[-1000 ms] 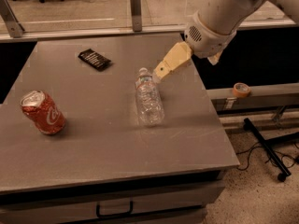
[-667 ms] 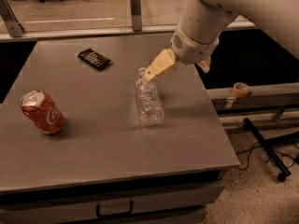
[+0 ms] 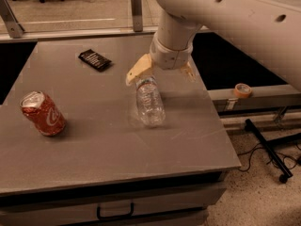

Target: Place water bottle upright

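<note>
Since the earlier frames the arm has been swinging toward the left of the frame, and the gripper [image 3: 161, 78], which was sitting up and to the right of the water bottle [image 3: 150, 102], is now hanging over the bottle's cap end just above the frame's centre. Its two tan fingers [image 3: 138, 71] are spreading wide apart, one on each side of the bottle's neck, and are holding nothing; whether they are touching the bottle cannot be told. The water bottle is lying on its side near the middle of the grey table [image 3: 117, 154], its cap pointing toward the top of the frame and its base toward the bottom. A dented red soda can [image 3: 43, 114] is standing at the left of the frame, well apart from the bottle. A flat black packet [image 3: 95, 59] is resting in the upper left of the tabletop. A roll of tape [image 3: 242, 89] is sitting on a ledge at the right.
</note>
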{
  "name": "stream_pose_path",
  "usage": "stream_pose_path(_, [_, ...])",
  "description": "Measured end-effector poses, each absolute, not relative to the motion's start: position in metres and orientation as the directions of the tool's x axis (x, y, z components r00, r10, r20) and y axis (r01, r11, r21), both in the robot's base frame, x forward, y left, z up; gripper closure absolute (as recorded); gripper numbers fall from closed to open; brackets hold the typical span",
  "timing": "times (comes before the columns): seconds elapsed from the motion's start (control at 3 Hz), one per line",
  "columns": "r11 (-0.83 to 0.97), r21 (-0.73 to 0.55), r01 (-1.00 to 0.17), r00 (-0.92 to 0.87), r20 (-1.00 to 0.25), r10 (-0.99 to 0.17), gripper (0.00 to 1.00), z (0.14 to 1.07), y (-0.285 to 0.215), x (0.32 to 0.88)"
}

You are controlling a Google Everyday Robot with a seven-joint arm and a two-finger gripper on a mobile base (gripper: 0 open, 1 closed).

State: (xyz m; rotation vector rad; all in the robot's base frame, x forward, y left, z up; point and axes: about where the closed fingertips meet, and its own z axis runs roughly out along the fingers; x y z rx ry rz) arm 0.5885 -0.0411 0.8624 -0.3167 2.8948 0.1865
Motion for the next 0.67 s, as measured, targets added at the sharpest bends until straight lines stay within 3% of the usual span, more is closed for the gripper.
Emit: stream_pose_path(0.67, [0.977, 0.112, -0.183, -0.967, -0.198, -0.158, 0.0, 0.848, -0.007, 0.596])
